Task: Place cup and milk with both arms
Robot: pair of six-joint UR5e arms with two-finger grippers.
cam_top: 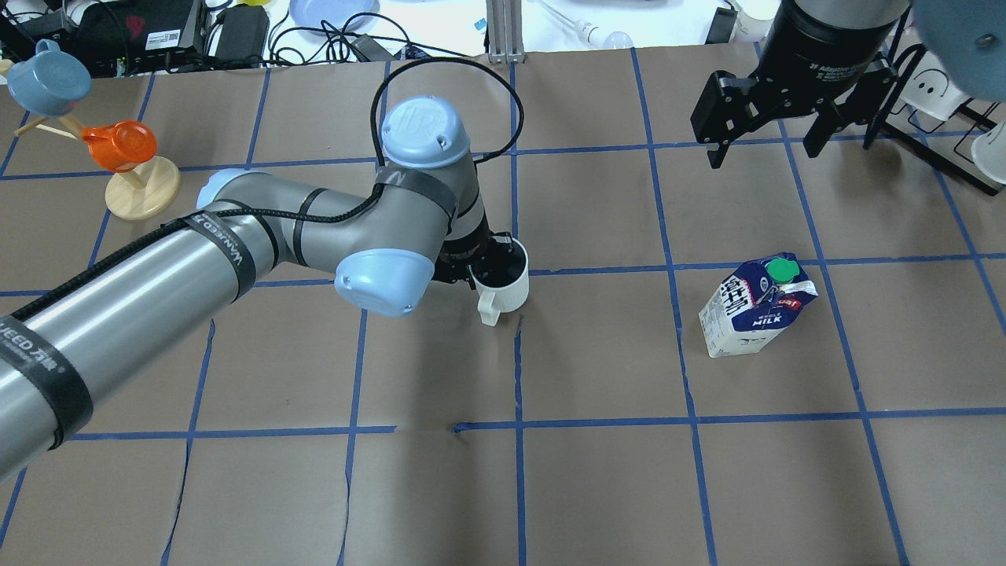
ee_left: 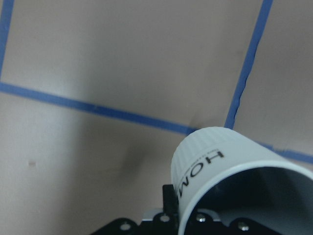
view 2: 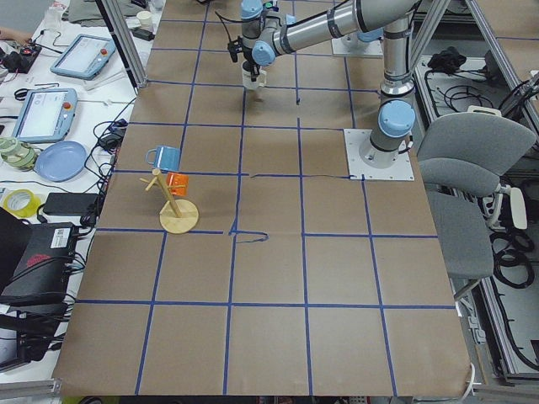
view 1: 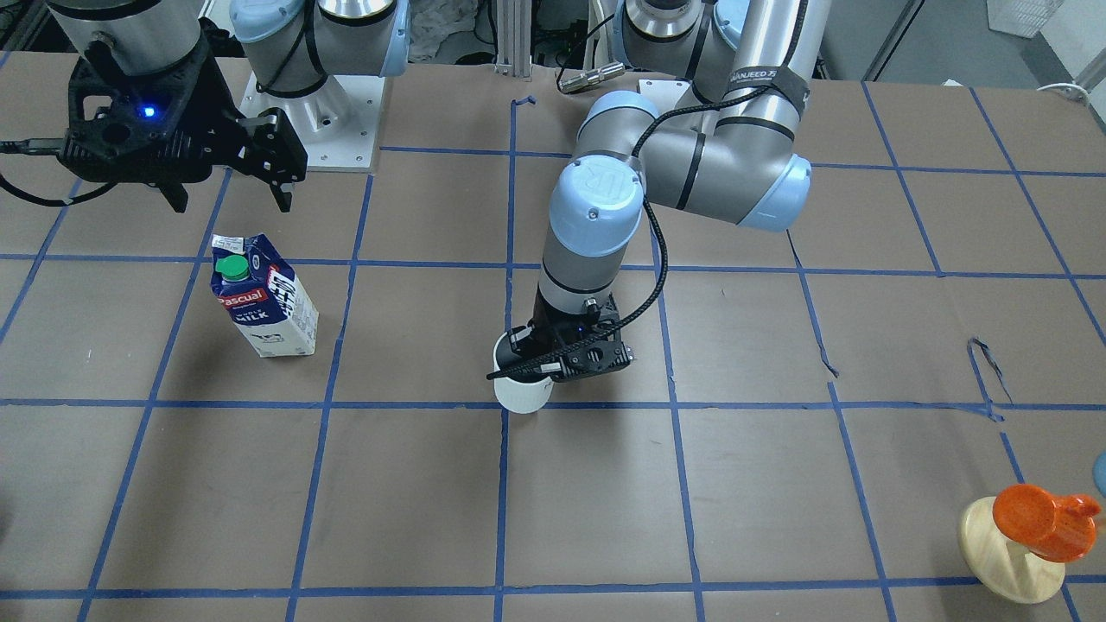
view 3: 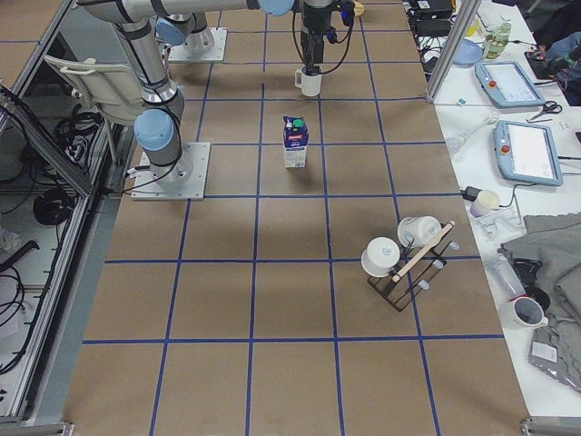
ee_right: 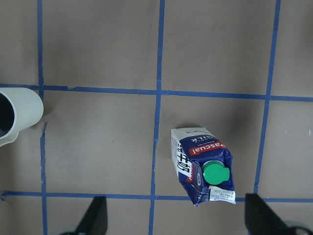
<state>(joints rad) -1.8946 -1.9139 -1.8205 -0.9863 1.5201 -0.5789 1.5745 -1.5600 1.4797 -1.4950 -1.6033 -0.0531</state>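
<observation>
The table (cam_top: 597, 487) is covered in brown paper marked into squares with blue tape. On the right side the milk (cam_top: 756, 308) stands upright inside one square, its green cap on top and nothing touching it. Level with it but well apart to the left, near the middle of the table, is the cup (cam_top: 507, 292). It is upright with its handle turned to the near side, and it is held in the air above a crossing of the tape lines.

The left arm reaches in from the near left and bends down over the cup. The left gripper (cam_top: 486, 266) is closed on the far left part of the cup's rim. The left wrist view has the ribbed white wall and dark mouth of the cup right against the gripper body. The fingers are clamped on the cup's rim.

Farther back on the right, the right gripper (cam_top: 762, 157) hangs in the air beyond the milk and clear of it. Its jaws are spread wide with nothing between them.

At the far left a wooden stand (cam_top: 141, 196) carries an orange mug (cam_top: 118, 145) and a blue mug (cam_top: 47, 79).
</observation>
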